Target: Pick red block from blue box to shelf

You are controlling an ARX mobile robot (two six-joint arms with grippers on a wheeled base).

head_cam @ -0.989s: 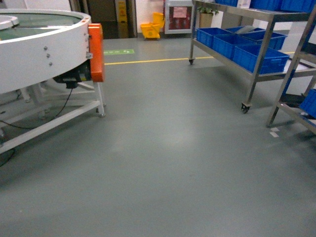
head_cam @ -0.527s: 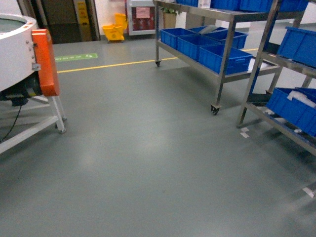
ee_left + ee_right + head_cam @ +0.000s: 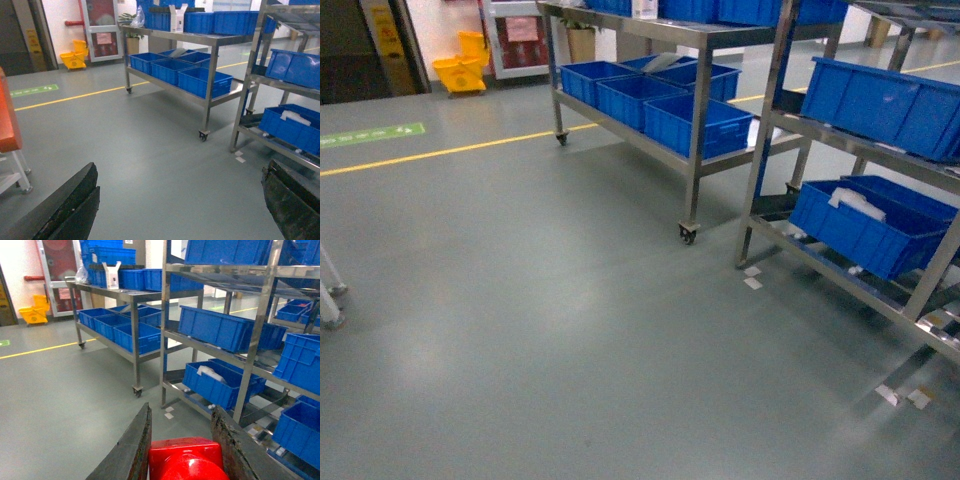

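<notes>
The right gripper (image 3: 182,440) holds the red block (image 3: 186,460) between its fingers while the robot faces the steel shelf (image 3: 260,315). The left gripper (image 3: 180,210) hangs wide and empty. Best to approach squarely and keep the grip firm until over a tier.

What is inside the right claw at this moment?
The right claw is closed around the red block, its top showing between the two fingers. The block's lower part runs off the frame's bottom edge, so it can't be seen.

Blue crates (image 3: 865,225), yellow mop bucket (image 3: 460,72)
</notes>
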